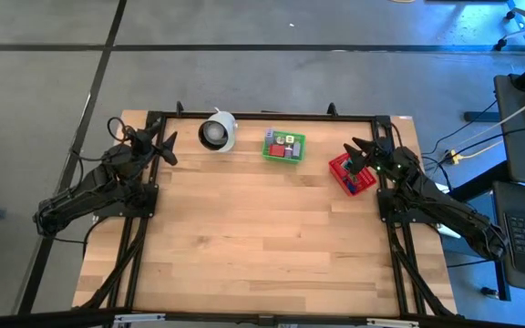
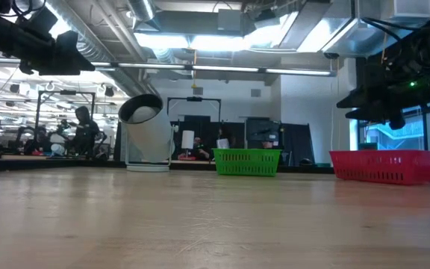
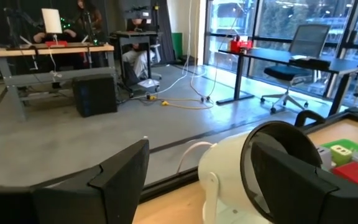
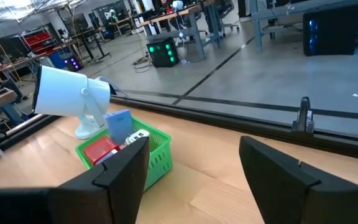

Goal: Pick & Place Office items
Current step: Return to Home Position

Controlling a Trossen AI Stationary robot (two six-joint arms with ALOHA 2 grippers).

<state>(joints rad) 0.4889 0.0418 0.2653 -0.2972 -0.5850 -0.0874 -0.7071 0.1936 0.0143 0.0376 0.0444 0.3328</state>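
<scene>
The office items (image 1: 285, 146) lay in the green basket (image 1: 265, 151), nearer the right gripper (image 1: 359, 157) than the left gripper (image 1: 160, 148), both with fingers apart, empty.

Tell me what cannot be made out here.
Inside the red basket: high view, right gripper overlaps it; low view, its wall hides it.
Items in the green basket: high view, too small to count.
Part of the white canister: left wrist view, left gripper overlaps it.
</scene>
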